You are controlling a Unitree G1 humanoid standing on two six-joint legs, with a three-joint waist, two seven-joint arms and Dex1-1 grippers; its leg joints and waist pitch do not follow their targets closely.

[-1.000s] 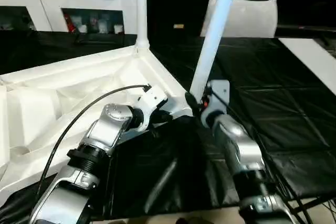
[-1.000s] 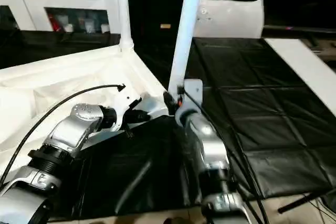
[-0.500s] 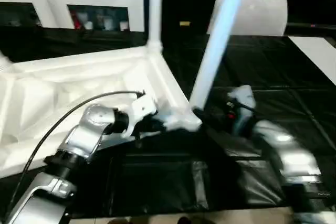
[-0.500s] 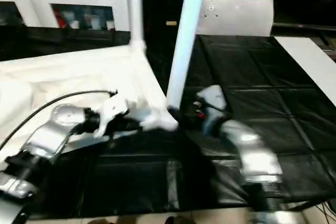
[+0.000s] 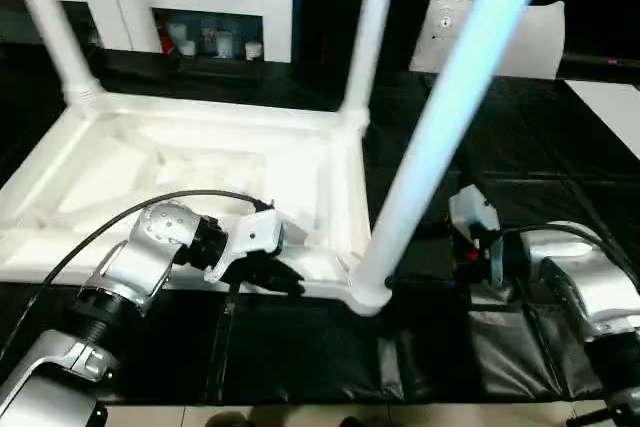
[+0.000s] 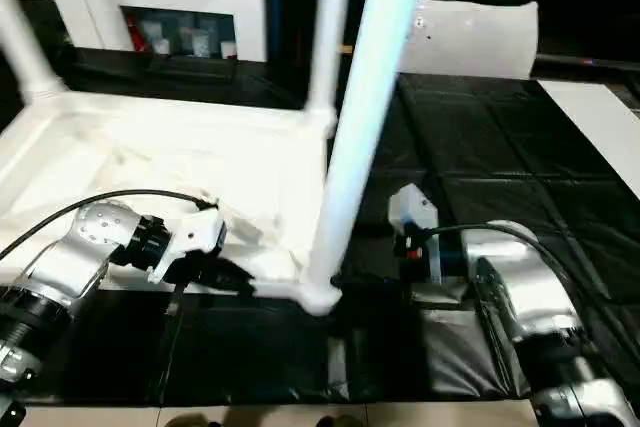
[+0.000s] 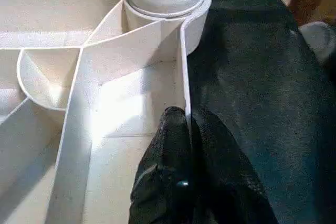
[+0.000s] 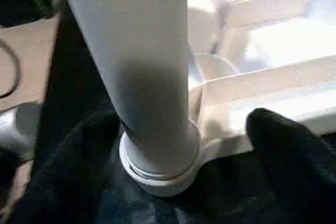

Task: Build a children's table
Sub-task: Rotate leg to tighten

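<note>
Biggest risk I see: the right tool [image 8: 173, 145] sits spread wide around the base of the near leg [image 5: 440, 127] without gripping it, so if that leg isn't fully seated in its corner socket it could lean or pop out. The left tool [image 7: 181, 129] is pinched on the tabletop [image 5: 190, 162] rim beside that corner. The tabletop lies upside down on the black-covered bench [image 5: 560, 157], ribs up, with three legs standing in view.
</note>
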